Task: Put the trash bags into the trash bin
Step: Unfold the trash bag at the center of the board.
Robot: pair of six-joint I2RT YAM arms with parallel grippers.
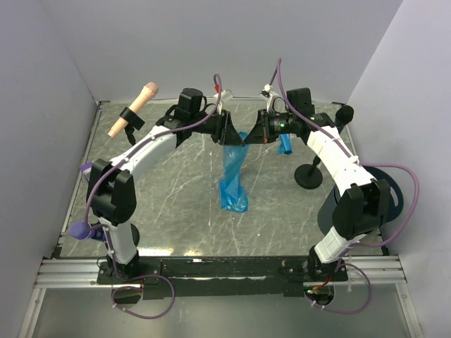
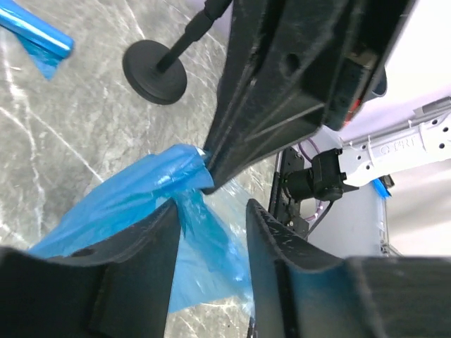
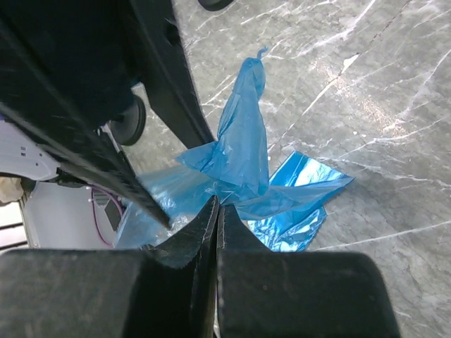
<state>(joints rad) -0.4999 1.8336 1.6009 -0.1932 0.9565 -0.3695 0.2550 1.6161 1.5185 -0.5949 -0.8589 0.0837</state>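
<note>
**Inspector:** Left side?

**Operator:** My left gripper point(image 2: 211, 208) stands part-way apart over mid-table, far side. The bag's film runs through the gap and touches one finger. I judge it not clamped.

**Inspector:** The bag?

**Operator:** One long bag point(image 1: 232, 183), bright blue, thin and creased. Its top is bunched and lifted between my two grippers. The rest hangs down, and the tail lies crumpled on the table point(image 1: 169, 204).

**Inspector:** Right side?

**Operator:** My right gripper point(image 3: 216, 203) is pinched closed on the bunched top, tip to tip with the left. A small blue roll point(image 1: 285, 145) lies just beyond it, untouched.

**Inspector:** Step in hand?

**Operator:** By my judgement, bringing my left gripper in to grip the bag's top beside the right. The bin point(image 1: 394, 184) stands at the right edge, well apart, partly hidden behind my right arm.

**Inspector:** Next move?

**Operator:** The left should close on the film. The right then opens, leaving the bag in the left.
</note>
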